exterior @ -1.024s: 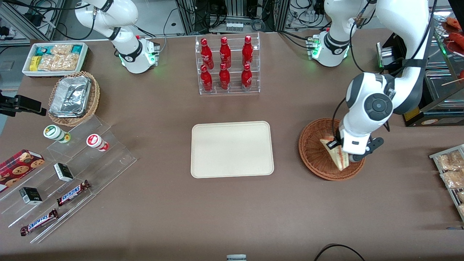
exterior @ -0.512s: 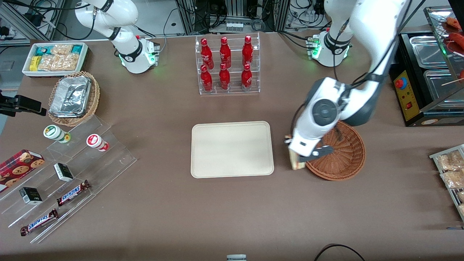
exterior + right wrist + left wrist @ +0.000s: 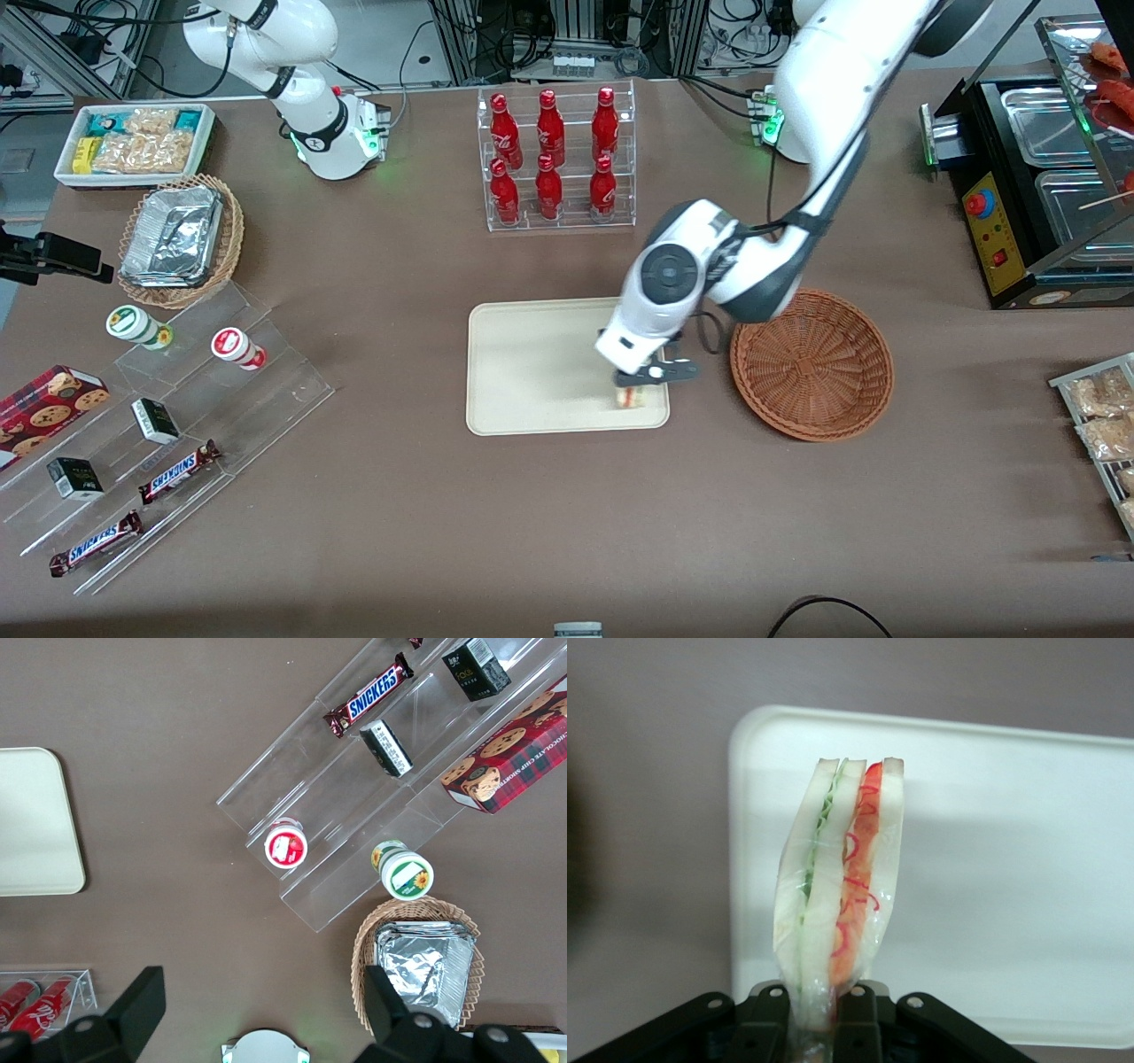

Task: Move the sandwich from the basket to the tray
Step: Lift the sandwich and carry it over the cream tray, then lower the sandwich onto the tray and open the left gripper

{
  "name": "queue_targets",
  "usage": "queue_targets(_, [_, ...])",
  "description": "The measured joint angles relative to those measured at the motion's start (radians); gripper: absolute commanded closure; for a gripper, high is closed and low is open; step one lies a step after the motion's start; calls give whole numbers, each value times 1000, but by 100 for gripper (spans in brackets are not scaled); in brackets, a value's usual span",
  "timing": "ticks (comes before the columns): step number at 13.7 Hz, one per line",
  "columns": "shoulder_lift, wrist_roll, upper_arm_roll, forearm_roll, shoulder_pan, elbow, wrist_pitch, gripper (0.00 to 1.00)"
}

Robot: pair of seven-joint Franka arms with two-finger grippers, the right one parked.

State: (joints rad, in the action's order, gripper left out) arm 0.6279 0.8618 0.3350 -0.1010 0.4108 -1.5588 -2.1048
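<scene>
The sandwich (image 3: 840,895) is being pinched on edge between the closed fingers of the left gripper (image 3: 640,383), above the tray (image 3: 532,372) near its basket-side edge, seemingly not yet touching it. The wicker basket (image 3: 811,363) is sitting beside the tray.

Six red bottles (image 3: 554,158) stand in a clear rack (image 3: 560,213); two Snickers bars (image 3: 177,470) lie on acrylic steps (image 3: 177,425).

You're in a lab mocked up as a snack shop: cable racks (image 3: 576,35), cola bottles (image 3: 551,155), Snickers (image 3: 177,470). The gripper (image 3: 640,383) is over the tray (image 3: 532,363).
</scene>
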Motion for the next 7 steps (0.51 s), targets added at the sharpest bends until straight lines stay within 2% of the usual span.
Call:
queue_targets(2, [56,70,-3,-11,64,67,0,100])
queue_targets(5, [138,208,-9,-88,131,159,9,100])
queue_targets(7, [187,259,-19,-105,160,209,13,100])
